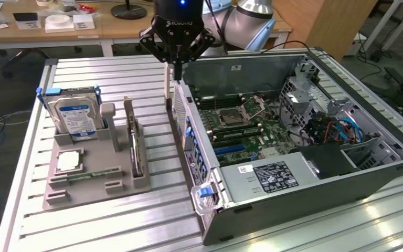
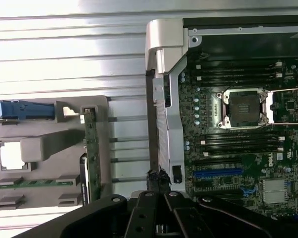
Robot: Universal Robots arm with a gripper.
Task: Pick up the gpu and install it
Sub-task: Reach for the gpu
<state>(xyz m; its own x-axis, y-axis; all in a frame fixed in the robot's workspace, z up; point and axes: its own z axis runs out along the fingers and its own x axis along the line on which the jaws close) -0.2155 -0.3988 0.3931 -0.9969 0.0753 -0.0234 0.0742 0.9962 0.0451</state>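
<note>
Slatted metal table (image 1: 117, 73). Grey holder tray (image 1: 93, 191) sits on the exterior view's left. A hard drive (image 1: 75, 118) with a blue-white label stands upright at its far end, in a blue frame. In front of it a square processor chip (image 1: 69, 160) lies flat, and a green memory stick (image 1: 82, 177) sits in a slot just nearer.

The gpu (image 1: 136, 144) stands on edge in a slot along the tray's right side, thin and dark, nothing touching it. The wrist view shows it too (image 2: 92, 148), parked in the holder.

Hand (image 1: 177, 71) hangs above the far end of the case's left wall, fingers together, holding nothing, clear of the gpu. In the wrist view the fingertips (image 2: 159, 179) meet over that wall's edge.

Further right, an open computer case (image 1: 293, 212) lies on its side. Inside it are the motherboard (image 1: 247, 136) with a bare processor socket (image 1: 228, 116) and the power supply (image 1: 275, 176) at the near end. A blue latch (image 1: 203, 191) is at the near left corner.
</note>
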